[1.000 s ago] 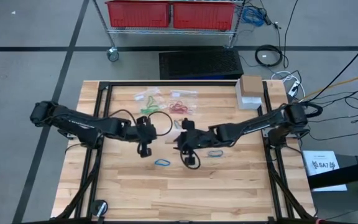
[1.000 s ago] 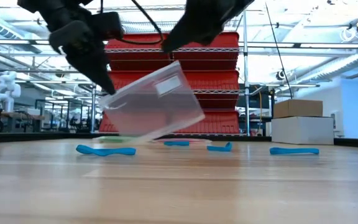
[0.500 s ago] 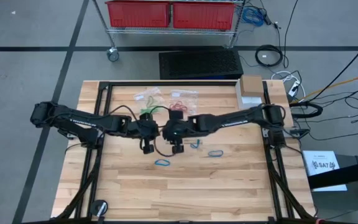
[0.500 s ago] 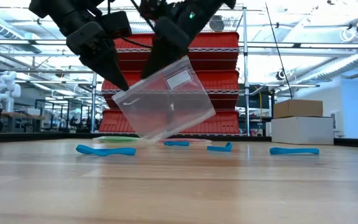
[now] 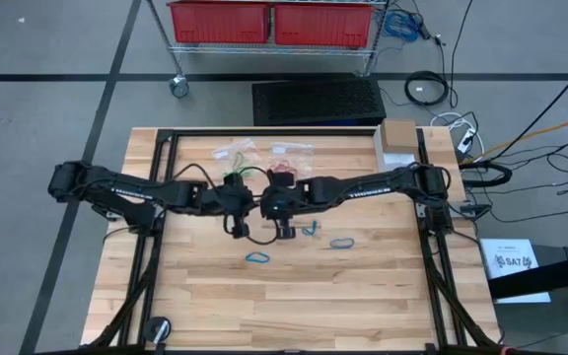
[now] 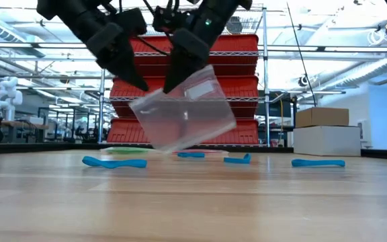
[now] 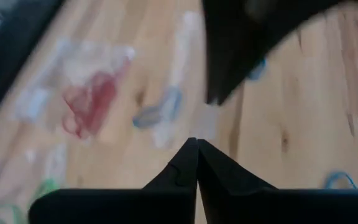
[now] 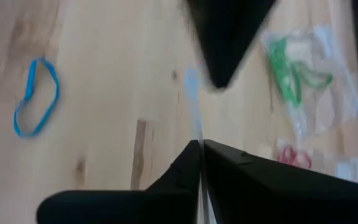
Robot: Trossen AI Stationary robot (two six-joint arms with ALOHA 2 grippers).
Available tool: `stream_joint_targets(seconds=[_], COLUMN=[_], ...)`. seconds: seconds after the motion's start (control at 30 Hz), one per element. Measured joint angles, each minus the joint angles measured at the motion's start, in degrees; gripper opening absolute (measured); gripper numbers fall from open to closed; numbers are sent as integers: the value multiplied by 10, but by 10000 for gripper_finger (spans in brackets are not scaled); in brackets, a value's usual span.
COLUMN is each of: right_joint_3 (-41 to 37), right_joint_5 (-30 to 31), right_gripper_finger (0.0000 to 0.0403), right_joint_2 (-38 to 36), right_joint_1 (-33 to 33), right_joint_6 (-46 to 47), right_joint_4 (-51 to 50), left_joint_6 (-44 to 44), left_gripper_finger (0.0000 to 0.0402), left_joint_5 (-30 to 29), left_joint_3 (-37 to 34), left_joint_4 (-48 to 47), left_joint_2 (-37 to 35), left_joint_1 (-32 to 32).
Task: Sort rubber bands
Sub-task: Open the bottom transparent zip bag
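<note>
Your thin blue rubber bands lie on the wooden bench beneath the small clear plastic bag, which left hand and right hand both pinch, tilted, above it.

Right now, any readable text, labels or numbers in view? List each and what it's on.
White sheet right of the table: dark print, maybe "SA7", too small to be sure.
Right arm: white lettering along the link, too small to read.
Left arm: the same white lettering, too small to read.
Clear bag: white label patch, no text legible.
Nothing else carries text.
</note>
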Motion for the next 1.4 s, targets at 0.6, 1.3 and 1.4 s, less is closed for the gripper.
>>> stream_joint_targets(seconds=[0.6,1.3,1.4], right_joint_3=[-1,-1,-1], right_joint_5=[170,226,225], right_gripper_finger=[0,0,0], right_joint_2=[-101,-136,-136], right_joint_1=[81,116,116], right_joint_6=[69,24,15], right_joint_4=[-92,14,25], left_joint_6=[114,98,98], left_gripper_finger=[68,73,73], left_joint_5=[56,224,224], left_joint_3=[-78,-226,-226], left_joint_4=[239,481,486], left_joint_2=[-160,-185,-185], left_joint_1=[34,77,78])
